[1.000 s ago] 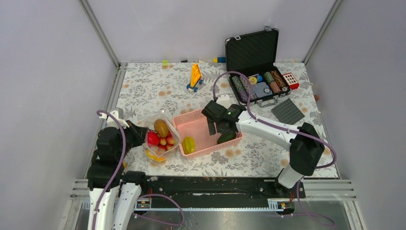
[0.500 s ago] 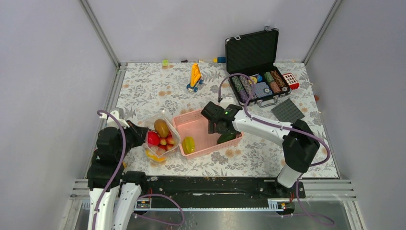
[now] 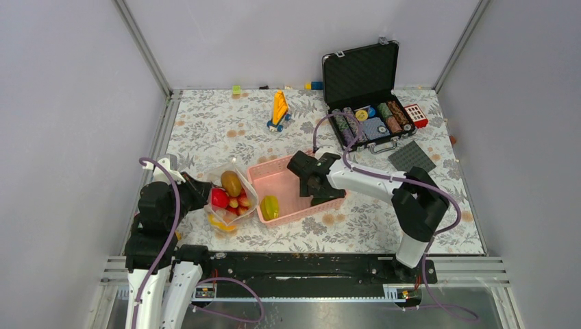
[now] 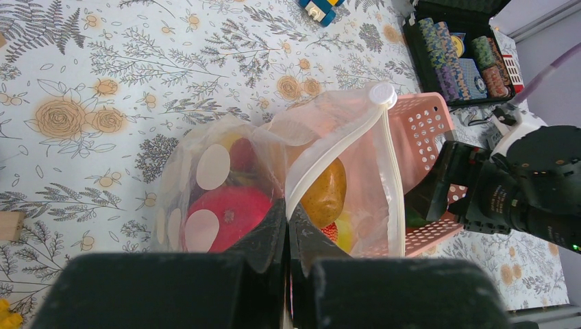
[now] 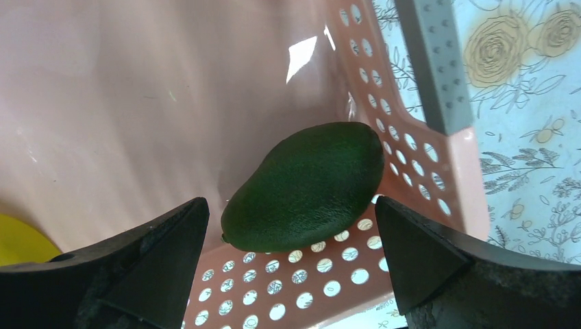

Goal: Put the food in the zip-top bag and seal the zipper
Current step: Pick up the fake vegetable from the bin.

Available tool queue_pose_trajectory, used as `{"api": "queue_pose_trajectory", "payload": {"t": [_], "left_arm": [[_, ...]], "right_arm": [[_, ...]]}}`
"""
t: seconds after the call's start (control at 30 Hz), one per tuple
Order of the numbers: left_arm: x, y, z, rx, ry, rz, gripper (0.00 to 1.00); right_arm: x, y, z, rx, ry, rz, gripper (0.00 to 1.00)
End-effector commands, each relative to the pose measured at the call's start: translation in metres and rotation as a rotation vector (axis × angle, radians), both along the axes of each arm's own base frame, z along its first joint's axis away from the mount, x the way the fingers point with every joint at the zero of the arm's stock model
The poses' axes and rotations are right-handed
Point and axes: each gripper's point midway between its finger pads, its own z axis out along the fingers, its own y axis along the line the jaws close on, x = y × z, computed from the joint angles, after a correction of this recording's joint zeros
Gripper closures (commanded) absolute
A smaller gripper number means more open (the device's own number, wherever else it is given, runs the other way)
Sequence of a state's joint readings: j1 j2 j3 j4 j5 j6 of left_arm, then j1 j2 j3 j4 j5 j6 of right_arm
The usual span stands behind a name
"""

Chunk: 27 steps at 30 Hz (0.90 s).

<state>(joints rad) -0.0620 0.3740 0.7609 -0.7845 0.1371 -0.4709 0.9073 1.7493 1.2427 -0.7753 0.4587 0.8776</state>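
Note:
The clear dotted zip-top bag (image 3: 229, 199) lies left of the pink basket (image 3: 274, 164), holding a red fruit (image 3: 218, 198), a brown pear-like fruit (image 3: 231, 183) and smaller pieces. My left gripper (image 4: 288, 214) is shut on the bag's mouth edge, where the white zipper (image 4: 342, 147) runs up to its slider. The bag's mouth stands open towards the basket. A yellow starfruit (image 3: 270, 206) lies in the basket's near left corner. My right gripper (image 5: 291, 205) is open inside the basket, its fingers on either side of a dark green avocado (image 5: 308, 185) resting against the basket wall (image 5: 308, 274).
An open black case (image 3: 362, 75) with poker chips stands at the back right. A grey studded plate (image 3: 412, 159) lies near it. A yellow toy (image 3: 279, 110) and small bricks sit at the back. Metal rails frame the table.
My right gripper has dropped lower into the basket and now straddles the avocado. The left gripper and the bag have not moved.

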Motion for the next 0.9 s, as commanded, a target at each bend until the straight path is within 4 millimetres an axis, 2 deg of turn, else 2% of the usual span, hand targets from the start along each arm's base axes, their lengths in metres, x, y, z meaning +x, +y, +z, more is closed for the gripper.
{"api": "queue_pose_trajectory", "payload": {"t": [0.0, 0.4, 0.7, 0.87], "left_arm": [[0.006, 0.001, 0.017, -0.004, -0.079, 0.002, 1.0], [0.006, 0.001, 0.016, -0.004, -0.074, 0.002, 1.0], [0.007, 0.001, 0.016, -0.003, -0.073, 0.005, 1.0], [0.007, 0.002, 0.016, -0.003, -0.071, 0.007, 1.0]], "right_arm": [[0.006, 0.013, -0.006, 0.053, 0.006, -0.033, 0.0], [0.029, 0.035, -0.015, 0.17, -0.082, -0.04, 0.0], [0.033, 0.045, -0.022, 0.165, -0.066, 0.019, 0.0], [0.032, 0.051, -0.023, 0.173, -0.046, 0.071, 0.07]]}}
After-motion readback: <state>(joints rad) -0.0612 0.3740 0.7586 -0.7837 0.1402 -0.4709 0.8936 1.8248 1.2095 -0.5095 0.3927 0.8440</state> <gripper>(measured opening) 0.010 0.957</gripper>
